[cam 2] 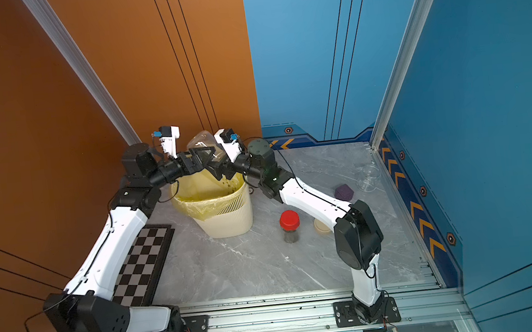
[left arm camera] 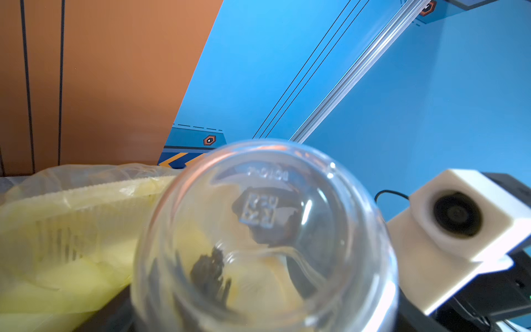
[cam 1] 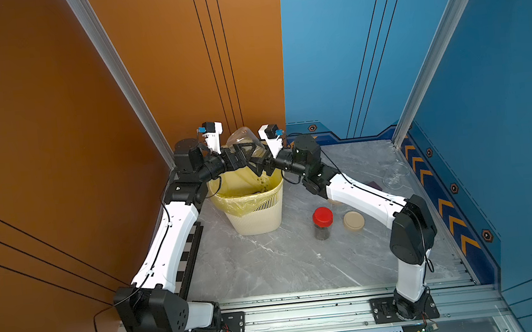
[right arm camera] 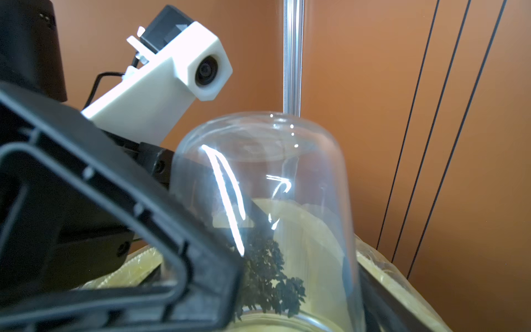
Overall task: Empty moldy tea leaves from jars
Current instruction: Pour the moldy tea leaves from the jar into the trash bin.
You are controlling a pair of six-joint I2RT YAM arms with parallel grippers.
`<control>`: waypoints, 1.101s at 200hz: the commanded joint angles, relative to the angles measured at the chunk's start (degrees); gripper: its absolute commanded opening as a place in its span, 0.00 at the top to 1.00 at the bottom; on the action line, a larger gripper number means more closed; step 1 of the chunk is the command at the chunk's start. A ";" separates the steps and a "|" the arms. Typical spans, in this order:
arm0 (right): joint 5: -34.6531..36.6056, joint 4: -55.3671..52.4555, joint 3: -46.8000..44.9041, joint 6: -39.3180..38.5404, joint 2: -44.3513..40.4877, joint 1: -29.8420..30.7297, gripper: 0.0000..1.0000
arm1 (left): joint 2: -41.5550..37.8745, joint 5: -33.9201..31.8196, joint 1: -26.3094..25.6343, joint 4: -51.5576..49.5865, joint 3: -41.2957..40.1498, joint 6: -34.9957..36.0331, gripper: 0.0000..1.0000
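Bright, even light comes from overhead, so shadows on the table [cam 1: 267, 266] are short and soft. In my right wrist view white glare streaks cut down the jar [right arm camera: 287, 161]. From my left wrist the same glass is too close (its embossed base smears), while the far walls [left arm camera: 402, 86] are sharp. Both top views look slightly soft.

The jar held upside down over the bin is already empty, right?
Not empty. The jar is upside down over the bin, but a dark clump of tea leaves sits inside near its mouth; the right wrist view shows it.
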 commanded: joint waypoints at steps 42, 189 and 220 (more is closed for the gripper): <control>-1.33 7.01 0.19 0.29 -2.48 0.65 0.45 | 2.62 0.42 -0.20 5.04 1.27 -3.57 0.04; 0.84 -6.93 2.52 -3.91 -3.30 0.73 0.00 | 3.45 0.89 2.89 -5.91 7.47 3.67 0.51; -0.39 -9.09 1.32 -4.34 -4.47 0.48 0.00 | 2.78 -0.55 3.00 -10.08 8.74 6.79 0.51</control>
